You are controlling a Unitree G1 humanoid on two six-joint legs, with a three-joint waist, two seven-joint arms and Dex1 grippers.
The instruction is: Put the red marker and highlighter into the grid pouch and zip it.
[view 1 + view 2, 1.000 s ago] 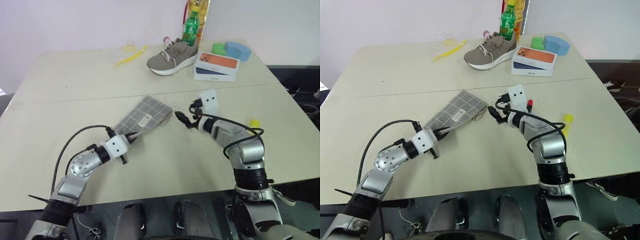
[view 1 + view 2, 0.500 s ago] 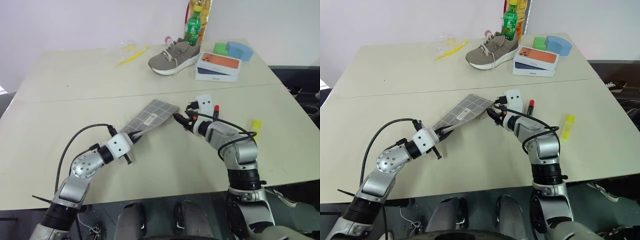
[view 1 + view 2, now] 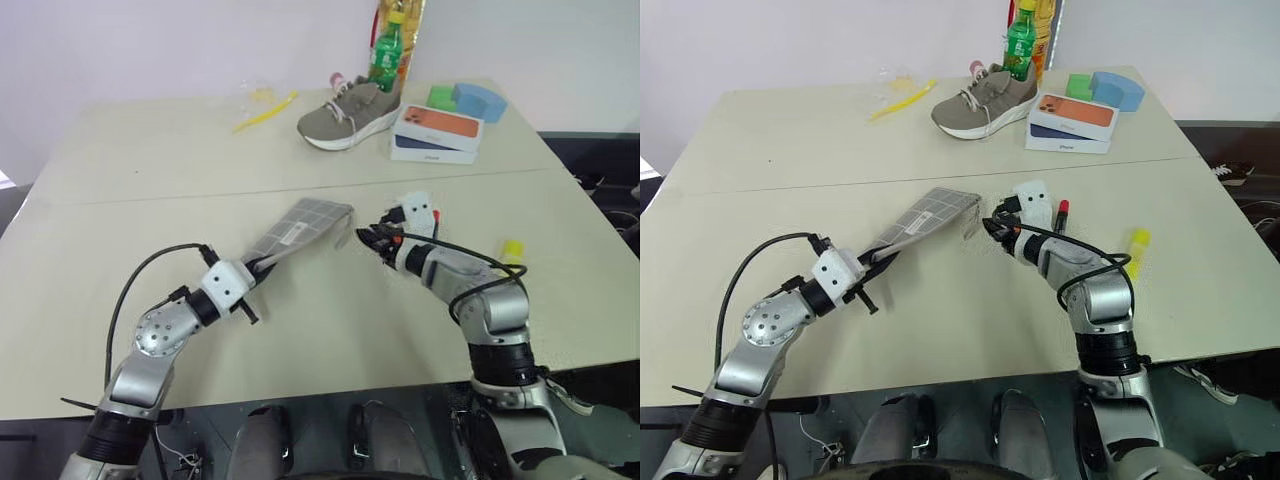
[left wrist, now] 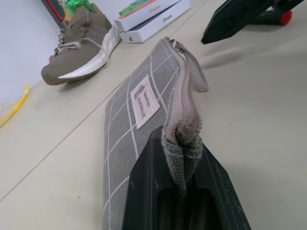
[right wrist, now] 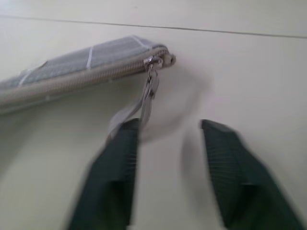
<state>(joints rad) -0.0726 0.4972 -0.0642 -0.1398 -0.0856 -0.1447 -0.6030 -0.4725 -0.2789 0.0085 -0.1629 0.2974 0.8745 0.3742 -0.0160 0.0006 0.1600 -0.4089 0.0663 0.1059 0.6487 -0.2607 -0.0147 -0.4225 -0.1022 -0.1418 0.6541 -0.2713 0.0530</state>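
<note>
Since a second ago the left gripper [image 4: 180, 158] has lifted its corner of the grid pouch [image 3: 300, 228] off the tabletop [image 3: 150, 170], so the fabric now extends from the raised near end out to its far end, also held off the table, zipper edge turned upward. The right gripper [image 5: 168, 163] has narrowed from wide open to roughly half open and sits just short of the pouch's far corner.

The left gripper is clamped on the pouch's near end, the gathered zipper edge pinched between its two fingers. The right gripper's jaws stand apart and hold nothing; in the right wrist view the zipper pull [image 5: 149, 84] and its fabric strap dangle from the corner just ahead of one finger, beside it rather than between the two.

The zipper looks fully closed along its length, so the step in hand appears to be opening the pouch: one hand anchors, the other goes for the pull. The next move likely calls for shifting the right gripper sideways until the pull lies between its fingers, closing on it, then drawing it toward the left gripper.

The red marker [image 3: 1061, 213] lies just behind the right gripper, and the highlighter [image 3: 1135, 247] farther out to its right, both outside the pouch.
</note>
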